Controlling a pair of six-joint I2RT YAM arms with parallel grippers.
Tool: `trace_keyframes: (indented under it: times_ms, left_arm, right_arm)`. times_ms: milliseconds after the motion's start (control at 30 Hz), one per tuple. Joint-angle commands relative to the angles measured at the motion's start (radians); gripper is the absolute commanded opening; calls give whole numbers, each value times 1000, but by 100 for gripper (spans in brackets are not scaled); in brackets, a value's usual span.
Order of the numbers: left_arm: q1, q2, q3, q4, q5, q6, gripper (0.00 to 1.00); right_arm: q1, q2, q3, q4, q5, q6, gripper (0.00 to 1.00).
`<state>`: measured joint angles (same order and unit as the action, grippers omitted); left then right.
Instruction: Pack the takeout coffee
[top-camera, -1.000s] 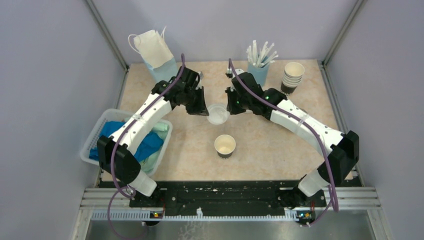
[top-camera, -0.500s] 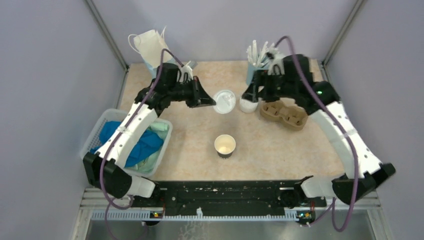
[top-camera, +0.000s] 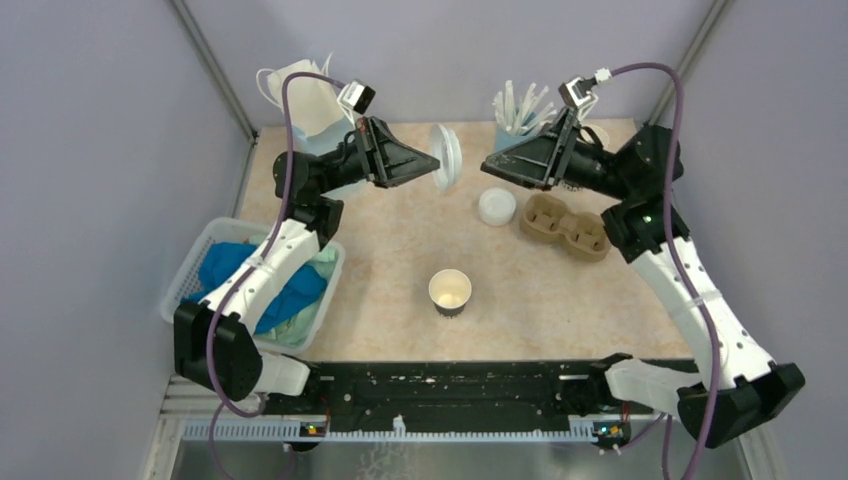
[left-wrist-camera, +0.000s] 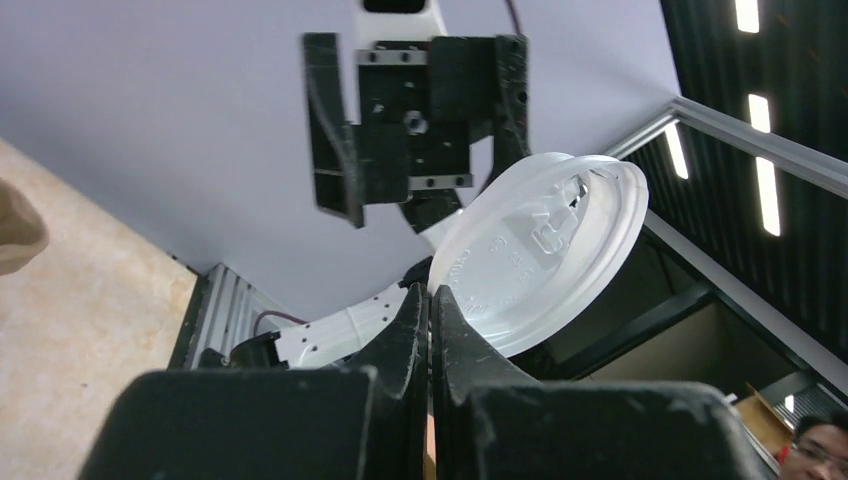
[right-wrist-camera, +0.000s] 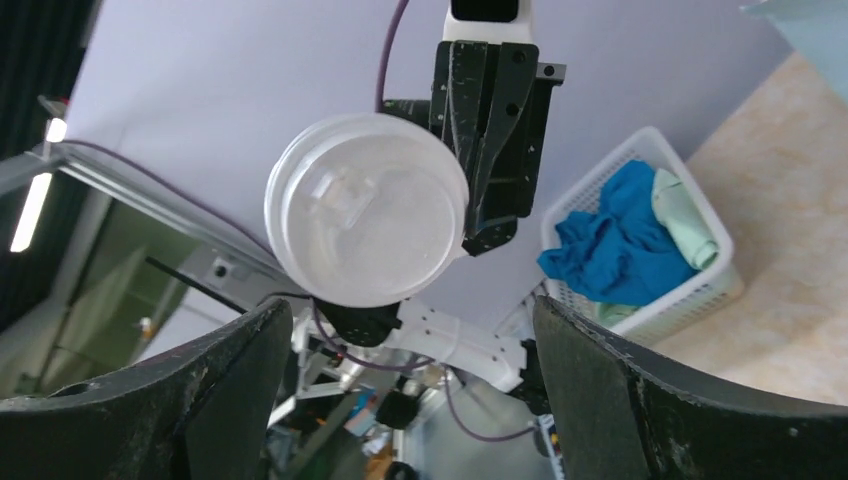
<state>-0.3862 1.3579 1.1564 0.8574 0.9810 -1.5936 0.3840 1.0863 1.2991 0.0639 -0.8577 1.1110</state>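
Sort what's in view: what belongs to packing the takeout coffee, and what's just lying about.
For the job: open paper cup; white dome lid pinched in the left gripper; cardboard cup carrier.
Lying about: basket of cloths; cup of straws; spare white lid beside the carrier.

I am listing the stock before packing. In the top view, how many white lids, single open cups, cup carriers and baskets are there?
White lids: 2, one held up, one lying flat
Single open cups: 1
Cup carriers: 1
Baskets: 1
Total: 5
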Motion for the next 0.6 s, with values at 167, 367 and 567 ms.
trace_keyframes:
  times_ms: [167, 367, 567]
  left_arm:
    - [-2, 22, 23, 284, -10, -183, 0]
    - [-3, 24, 15, 287, -1, -180, 0]
    - [-5, 39, 22, 296, 13, -185, 0]
  right_arm:
    - [137, 125, 30, 421, 21, 272, 96]
    - [157, 150, 33, 479, 21, 313, 98]
    - [177, 163, 28, 494, 22, 317, 99]
